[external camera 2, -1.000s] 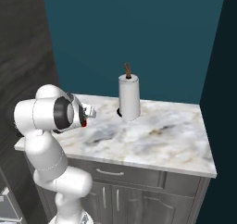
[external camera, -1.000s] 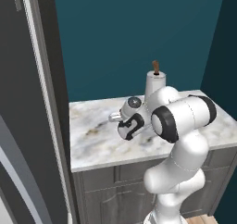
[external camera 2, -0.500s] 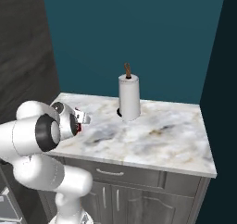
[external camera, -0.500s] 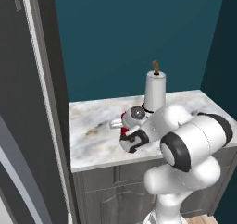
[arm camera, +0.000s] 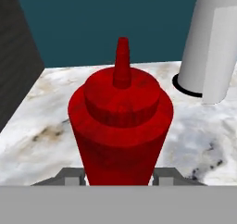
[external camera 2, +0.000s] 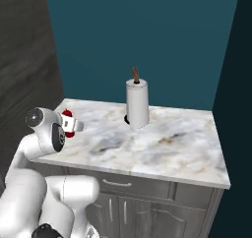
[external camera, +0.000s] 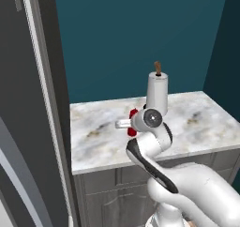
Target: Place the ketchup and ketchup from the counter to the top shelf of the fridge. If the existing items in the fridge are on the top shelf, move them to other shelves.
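One ketchup bottle (arm camera: 121, 126), gripped between closed fingers (arm camera: 74, 176), held above the marbled surface (arm camera: 203, 140) beside a paper-towel roll (arm camera: 214, 47).

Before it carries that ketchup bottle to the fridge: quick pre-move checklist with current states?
1. Grip: ketchup bottle sits between the gripper fingers, both pressed to its sides. Ok.
2. Bottle attitude: nozzle points straight along the hand view, no visible slant. Ok.
3. Lifted off the counter: the bottle shows beside the wrist, but any gap below its base is unclear. Cannot tell.
4. Paper-towel roll: upright on the counter, apart from the bottle. Ok.
5. Fridge side: dark wall stands close by the arm; no shelf in view. Cannot tell.
6. Second ketchup bottle: none on the counter.
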